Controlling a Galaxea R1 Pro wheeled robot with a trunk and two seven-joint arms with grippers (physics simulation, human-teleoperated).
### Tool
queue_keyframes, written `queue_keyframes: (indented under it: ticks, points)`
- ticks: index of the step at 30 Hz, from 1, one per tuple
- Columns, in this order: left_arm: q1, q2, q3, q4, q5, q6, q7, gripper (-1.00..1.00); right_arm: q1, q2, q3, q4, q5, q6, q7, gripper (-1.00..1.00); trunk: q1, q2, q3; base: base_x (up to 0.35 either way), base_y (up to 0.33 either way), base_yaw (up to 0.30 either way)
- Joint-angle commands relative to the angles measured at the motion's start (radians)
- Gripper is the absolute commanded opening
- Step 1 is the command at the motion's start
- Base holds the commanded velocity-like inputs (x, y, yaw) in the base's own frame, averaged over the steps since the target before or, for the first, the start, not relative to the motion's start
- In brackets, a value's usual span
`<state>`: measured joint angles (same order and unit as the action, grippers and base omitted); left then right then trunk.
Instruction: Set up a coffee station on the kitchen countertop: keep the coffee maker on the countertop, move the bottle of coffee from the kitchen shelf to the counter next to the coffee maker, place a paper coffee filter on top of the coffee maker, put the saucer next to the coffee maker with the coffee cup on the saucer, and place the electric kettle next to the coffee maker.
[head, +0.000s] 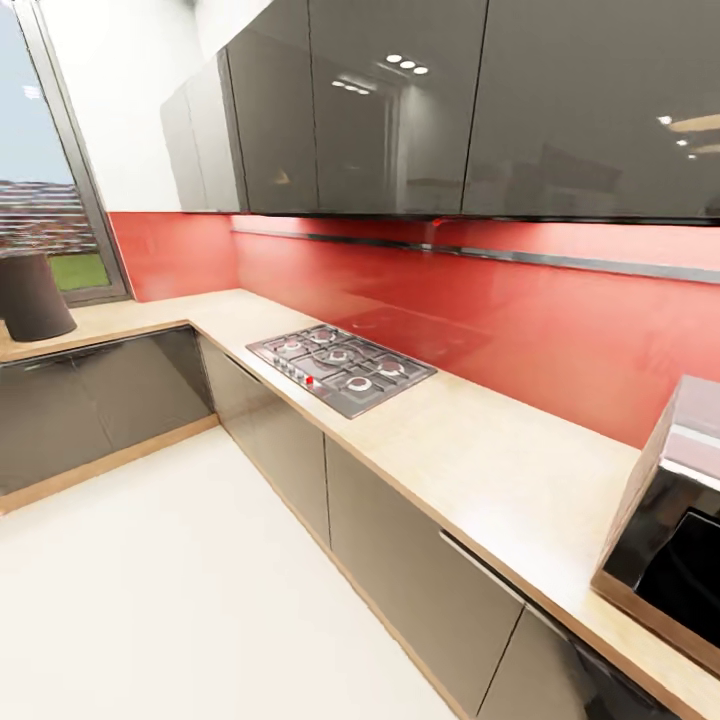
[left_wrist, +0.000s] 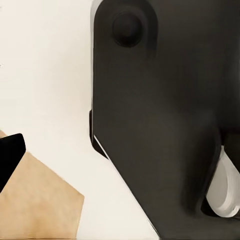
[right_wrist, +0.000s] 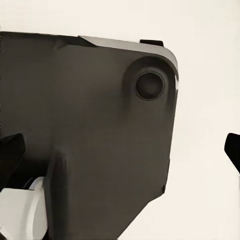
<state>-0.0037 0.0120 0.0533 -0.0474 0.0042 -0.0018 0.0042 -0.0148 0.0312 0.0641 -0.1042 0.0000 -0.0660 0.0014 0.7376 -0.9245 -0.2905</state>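
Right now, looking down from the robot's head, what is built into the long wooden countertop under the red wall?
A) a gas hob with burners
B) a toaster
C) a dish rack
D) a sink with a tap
A: a metal gas hob with several ring burners and a row of knobs sits flush in the kitchen countertop, in front of the red backsplash.

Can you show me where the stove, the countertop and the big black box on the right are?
Stove (head: 340, 366): head view, on the middle burner grate.
Countertop (head: 490, 470): head view, on the bare beige top between stove and microwave.
Microwave (head: 675, 545): head view, on its shiny black front, at the right edge.
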Motion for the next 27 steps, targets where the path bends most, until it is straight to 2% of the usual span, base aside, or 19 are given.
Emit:
queue_keyframes:
  ticks: [1, 12, 20, 27]
  points:
    - [-0.001, 0.001, 0.005, 0.000, 0.000, 0.000, 0.001, 1.00, -0.001, 0.000, 0.006, 0.000, 0.000, -0.003, 0.000, 1.00, -0.004, 0.007, 0.001, 0.000, 0.000, 0.266]
    - [-0.004, -0.003, 0.005, 0.000, -0.001, 0.002, 0.002, 1.00, -0.001, 0.001, 0.003, 0.000, -0.003, -0.003, -0.003, 1.00, -0.046, 0.084, 0.026, 0.000, 0.000, 0.265]
    - [-0.004, 0.005, 0.005, 0.000, 0.000, 0.000, 0.002, 1.00, -0.001, 0.003, 0.002, -0.003, -0.003, -0.003, -0.003, 1.00, -0.077, 0.140, 0.045, 0.000, 0.000, 0.265]
    - [-0.005, -0.005, 0.006, -0.003, 0.007, 0.000, 0.002, 1.00, -0.001, 0.001, 0.001, -0.006, -0.003, -0.003, -0.004, 1.00, -0.104, 0.189, 0.061, 0.000, 0.000, 0.265]
